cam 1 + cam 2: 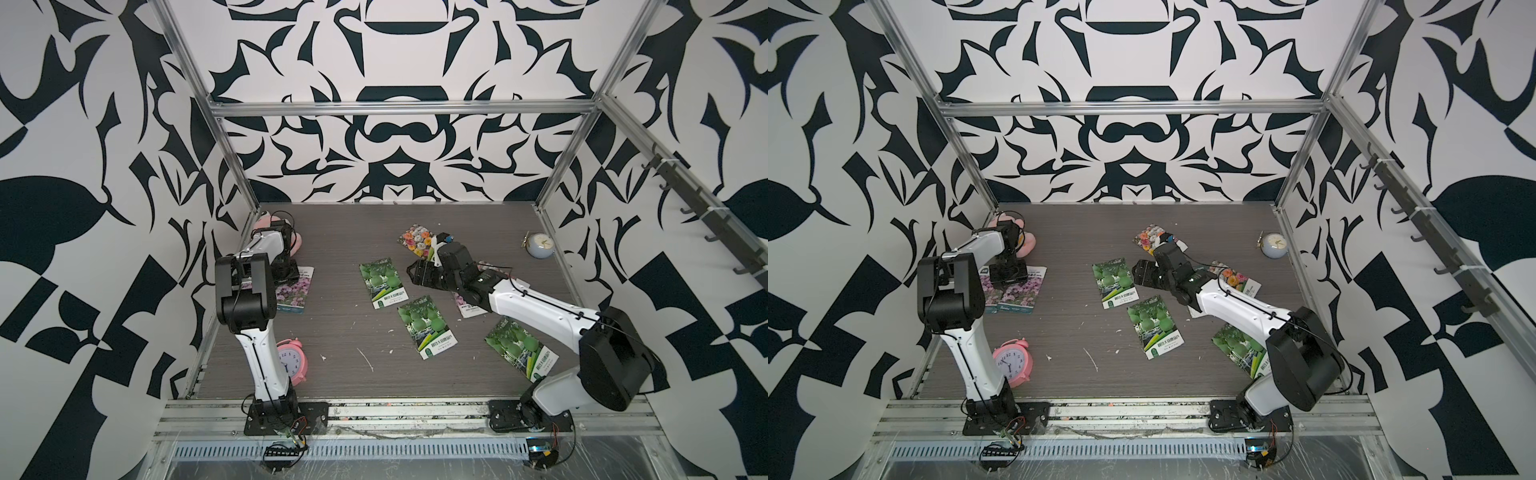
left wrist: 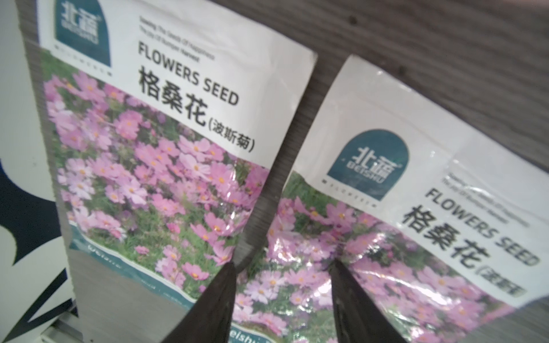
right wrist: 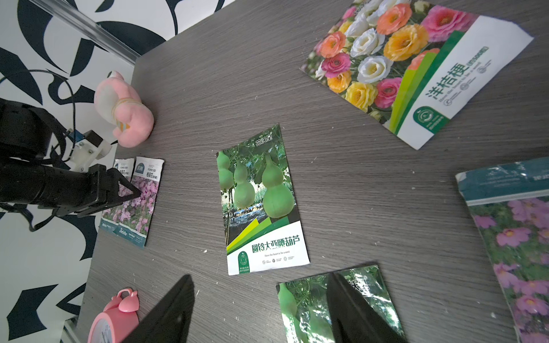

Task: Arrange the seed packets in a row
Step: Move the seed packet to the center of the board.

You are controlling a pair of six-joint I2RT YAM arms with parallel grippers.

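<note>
**Scattered, not in a row; nothing gripped**

The grey wood-grain table [image 1: 340, 232] carries everything. Places are given from the middle green-gourd seed packet [image 1: 427, 332], which lies flat near the table's centre.

The white-and-black left arm [image 1: 257, 345] stands well to its left. The right arm [image 1: 536, 307] reaches in from its right.

The left gripper [image 2: 282, 265] is far left and behind. Its jaws are partway apart and empty over two purple-pink flower packets [image 1: 990, 297] [image 1: 1021, 291] lying side by side. Whether it touches them I cannot tell.

The right gripper [image 3: 260, 276] hovers just behind the middle packet, jaws wide and empty.

A second gourd packet [image 1: 383, 283] lies just behind-left, and a third [image 1: 519, 353] lies right and nearer the front. A third purple packet [image 3: 517, 237] lies close on the right, mostly under the arm.

One orange-pink-white bloom packet [image 1: 415, 241] lies well behind, and another [image 1: 1237, 280] behind-right.

A pink twin-bell alarm clock [image 1: 291, 359] stands left. A pale round clock [image 1: 539, 247] is far behind-right, and a pink plush toy [image 3: 124, 115] is far behind-left.
</note>
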